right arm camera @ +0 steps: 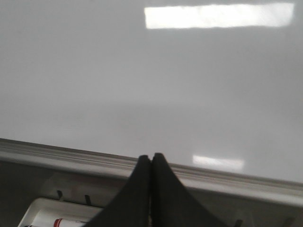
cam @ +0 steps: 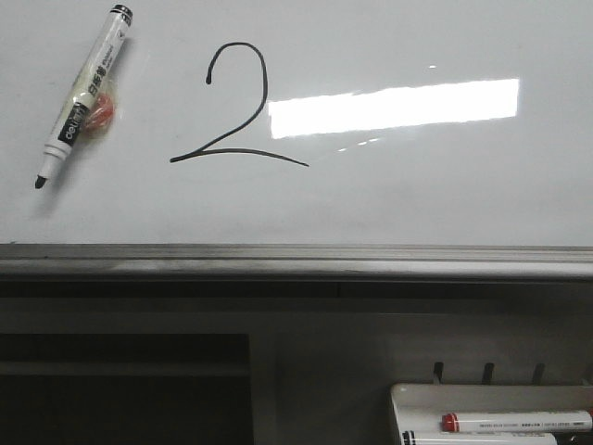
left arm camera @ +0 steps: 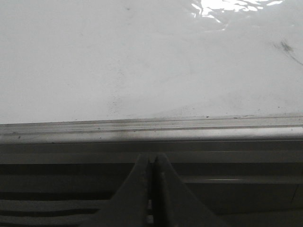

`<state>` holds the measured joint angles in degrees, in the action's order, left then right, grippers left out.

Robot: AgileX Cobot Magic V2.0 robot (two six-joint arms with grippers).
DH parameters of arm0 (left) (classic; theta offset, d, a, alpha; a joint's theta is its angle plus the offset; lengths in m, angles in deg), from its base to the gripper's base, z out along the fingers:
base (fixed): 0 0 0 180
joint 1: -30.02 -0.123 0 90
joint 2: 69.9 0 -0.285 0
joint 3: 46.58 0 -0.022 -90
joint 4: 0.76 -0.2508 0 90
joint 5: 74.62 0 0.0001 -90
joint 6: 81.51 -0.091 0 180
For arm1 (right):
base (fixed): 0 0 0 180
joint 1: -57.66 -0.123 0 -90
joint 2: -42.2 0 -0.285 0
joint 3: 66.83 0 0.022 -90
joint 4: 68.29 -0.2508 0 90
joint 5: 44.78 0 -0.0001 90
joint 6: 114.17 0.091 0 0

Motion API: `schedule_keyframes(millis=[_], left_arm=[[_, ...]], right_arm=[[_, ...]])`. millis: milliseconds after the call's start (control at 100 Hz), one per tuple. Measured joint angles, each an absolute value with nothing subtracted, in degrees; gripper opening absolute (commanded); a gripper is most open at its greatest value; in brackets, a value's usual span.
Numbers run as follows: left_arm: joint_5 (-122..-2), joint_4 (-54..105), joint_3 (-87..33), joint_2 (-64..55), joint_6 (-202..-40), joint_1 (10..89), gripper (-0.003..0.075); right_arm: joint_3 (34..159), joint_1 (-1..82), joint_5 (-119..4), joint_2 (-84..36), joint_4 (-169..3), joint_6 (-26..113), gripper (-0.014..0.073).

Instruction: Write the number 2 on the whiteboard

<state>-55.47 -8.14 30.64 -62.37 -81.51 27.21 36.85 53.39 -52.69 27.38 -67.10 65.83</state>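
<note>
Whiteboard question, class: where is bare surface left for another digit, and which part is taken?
The glossy white whiteboard is bare right of the thin black number 2, around and below the bright rectangular reflection, down to the grey metal edge rail. The upper left is crowded: an uncapped white marker lies beside the digit.

Tray markers (cam: 515,423) cut by frame edge
</note>
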Motion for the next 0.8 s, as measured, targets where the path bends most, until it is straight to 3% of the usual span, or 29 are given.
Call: schedule_keyframes(millis=[250,460,800], left_arm=[[-55.5,-8.1,30.6,-62.4,-81.5,27.2,-0.0020],[-55.5,-8.1,30.6,-62.4,-81.5,27.2,-0.0020],[-55.5,-8.1,30.6,-62.4,-81.5,27.2,-0.0020]], right_arm=[[35.1,59.8,-54.9,34.9,-66.1,68.6,-0.0071],[35.1,60.0,-62.7,34.9,-65.2,69.0,-0.0071],[35.1,60.0,-62.8,34.9,-65.2,69.0,-0.0071]])
